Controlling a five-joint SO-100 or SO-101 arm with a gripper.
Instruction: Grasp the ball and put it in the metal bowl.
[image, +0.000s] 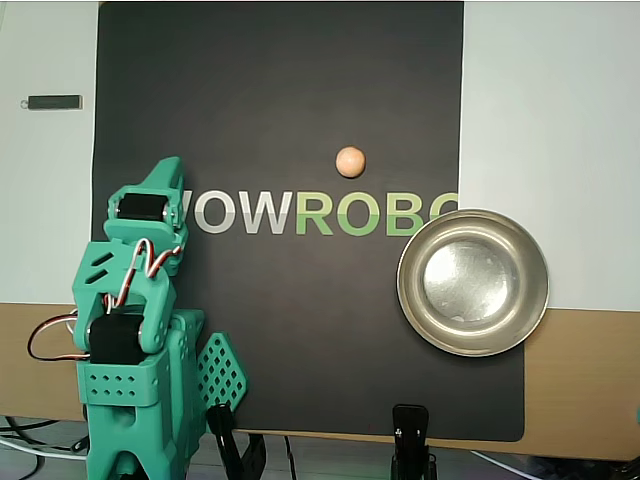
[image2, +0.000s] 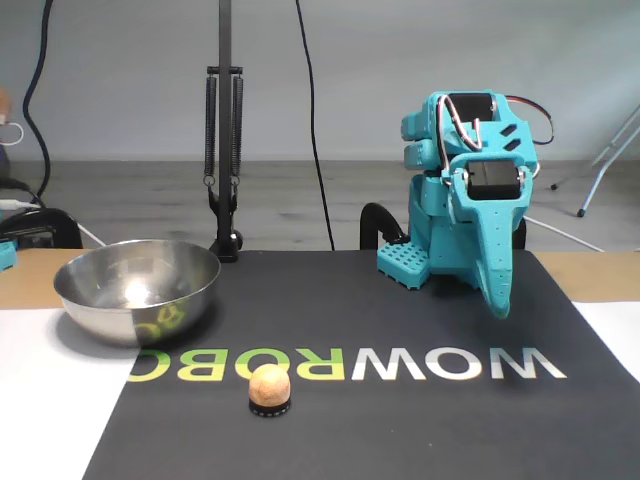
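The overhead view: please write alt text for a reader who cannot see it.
A small orange ball lies on a black mat, apart from an empty metal bowl at the mat's right edge. A folded green arm sits at lower left, its gripper far from the ball.

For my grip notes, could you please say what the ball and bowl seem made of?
The ball: matte peach-orange, no glare, perhaps wood or cork; uncertain. The metal bowl: polished steel by its look, its wall mirroring the mat's lettering.

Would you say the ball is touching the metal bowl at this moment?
Apart. The overhead view shows the ball on the black mat, with a clear stretch of mat and lettering between it and the metal bowl.
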